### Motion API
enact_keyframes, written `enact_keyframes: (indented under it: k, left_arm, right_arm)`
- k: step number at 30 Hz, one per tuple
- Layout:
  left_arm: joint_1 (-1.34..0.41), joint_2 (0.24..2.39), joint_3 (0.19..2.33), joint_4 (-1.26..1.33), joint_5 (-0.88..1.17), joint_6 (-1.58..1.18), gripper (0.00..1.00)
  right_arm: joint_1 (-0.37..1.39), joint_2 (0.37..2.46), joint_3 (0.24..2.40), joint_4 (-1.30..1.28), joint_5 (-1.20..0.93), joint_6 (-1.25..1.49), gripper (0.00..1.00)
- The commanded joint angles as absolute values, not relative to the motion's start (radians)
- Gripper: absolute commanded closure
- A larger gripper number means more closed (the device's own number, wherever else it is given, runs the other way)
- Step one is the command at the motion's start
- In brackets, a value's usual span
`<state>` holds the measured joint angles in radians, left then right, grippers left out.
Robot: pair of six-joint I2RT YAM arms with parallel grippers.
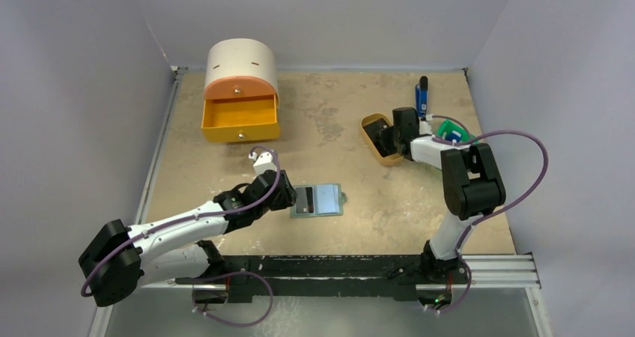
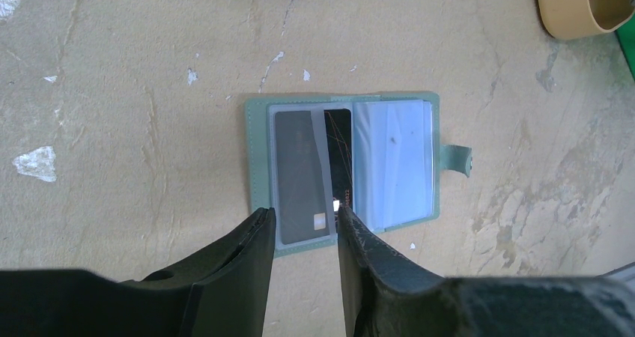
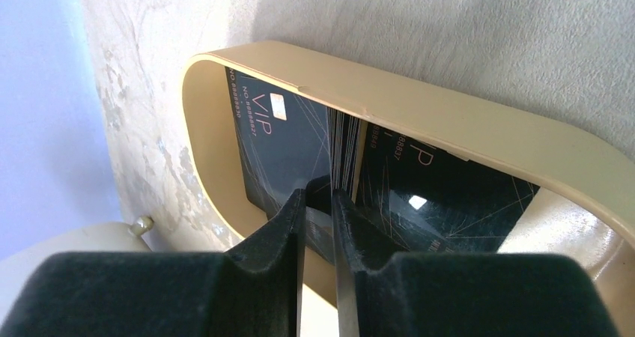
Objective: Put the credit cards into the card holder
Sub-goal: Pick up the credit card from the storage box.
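Left tool (image 2: 303, 219) tips sit nearest, spread partway, gripping nothing, straddling the near edge of the open card holder (image 2: 393, 165) flat on the desk (image 2: 135, 90). One black card (image 2: 341, 157) lies half under its clear sleeve, just ahead of the tips. My right tool (image 3: 318, 198) is narrowed to a slit inside the tan tray (image 3: 419, 112). Credit cards (image 3: 288, 150) lie ahead of it, one on edge at the tips. I cannot tell if it's pinched.

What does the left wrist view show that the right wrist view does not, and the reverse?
Left wrist only: the open card holder, a black card in its left pocket. Right wrist only: black cards lying in the tan tray, plus an edge-on card between the jaws. Both: the tan tray and the table.
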<state>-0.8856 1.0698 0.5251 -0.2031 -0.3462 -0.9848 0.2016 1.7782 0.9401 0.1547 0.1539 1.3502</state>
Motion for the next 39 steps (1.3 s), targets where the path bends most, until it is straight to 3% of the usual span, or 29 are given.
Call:
enact_keyframes:
  k: [1, 15, 29, 33, 39]
  left_arm:
    - [-0.883, 1.065, 0.542, -0.178, -0.35, -0.994, 0.64]
    - [-0.881, 1.063, 0.544, -0.18, -0.354, -0.992, 0.65]
    - [-0.881, 1.034, 0.583, -0.234, -0.396, -0.98, 0.66]
    - [-0.881, 1.002, 0.609, -0.267, -0.418, -0.974, 0.65]
    - [-0.881, 0.942, 0.622, -0.289, -0.432, -0.943, 0.65]
  right_arm:
    - [0.195, 1.74, 0.922, 0.094, 0.17, 1.323, 0.83]
    - [0.196, 1.685, 0.924, 0.098, 0.152, 1.268, 1.0]
    - [0.196, 1.411, 1.075, -0.111, 0.213, 1.126, 1.0]
    - [0.199, 1.288, 1.079, -0.091, 0.062, 0.883, 1.0]
    - [0.235, 1.123, 1.029, -0.174, -0.453, 0.478, 1.0]
